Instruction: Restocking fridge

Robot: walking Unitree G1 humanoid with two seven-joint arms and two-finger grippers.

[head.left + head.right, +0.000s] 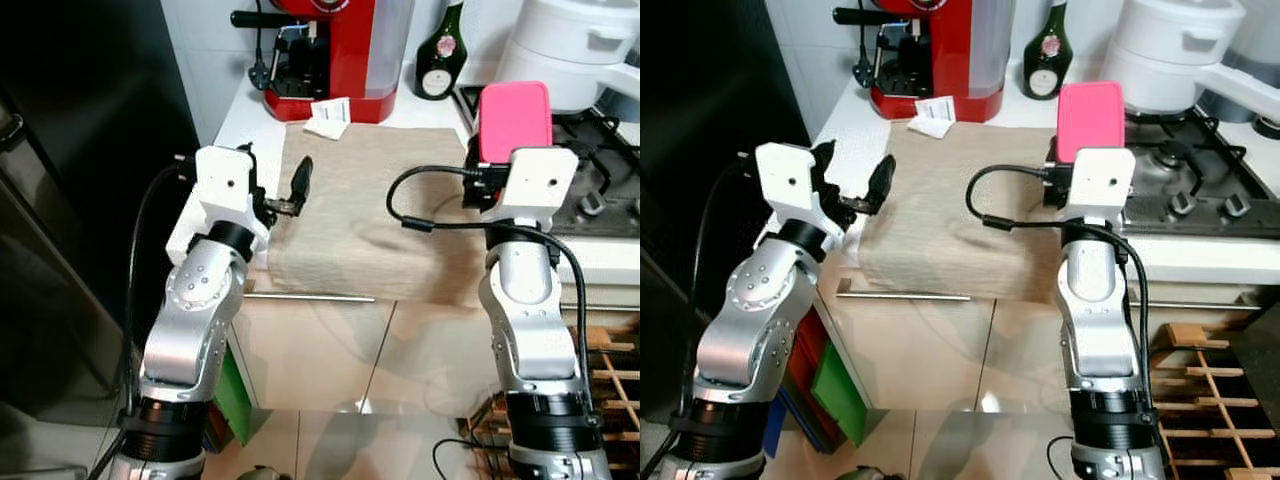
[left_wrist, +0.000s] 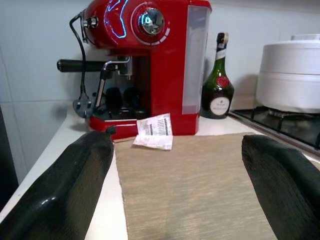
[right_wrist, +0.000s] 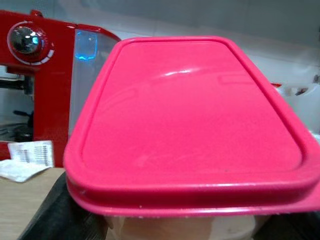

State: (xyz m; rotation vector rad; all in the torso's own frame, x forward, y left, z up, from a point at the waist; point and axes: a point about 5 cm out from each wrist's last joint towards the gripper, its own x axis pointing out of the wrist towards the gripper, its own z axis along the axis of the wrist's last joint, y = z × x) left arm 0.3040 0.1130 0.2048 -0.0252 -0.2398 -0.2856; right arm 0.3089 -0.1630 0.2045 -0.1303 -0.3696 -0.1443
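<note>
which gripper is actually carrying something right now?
The right gripper: it is shut on the pink-lidded container, held above the counter. The left gripper is open, nothing between its fingers, over the beige mat.

Pink-lidded container [image 3: 187, 130] hides right gripper's fingertips; its contents below lid cut off by right wrist view's edge. Receipt [image 2: 155, 132] print too small to read. Bottle [image 1: 441, 50] top cut off in eye views.

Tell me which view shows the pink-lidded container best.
The right wrist view: the pink-lidded container is seen close up, lid surface, rim and the clear base below, with a black finger beside it. Both eye views show it small, above the right wrist housing, the right claw's grip hidden.
</note>
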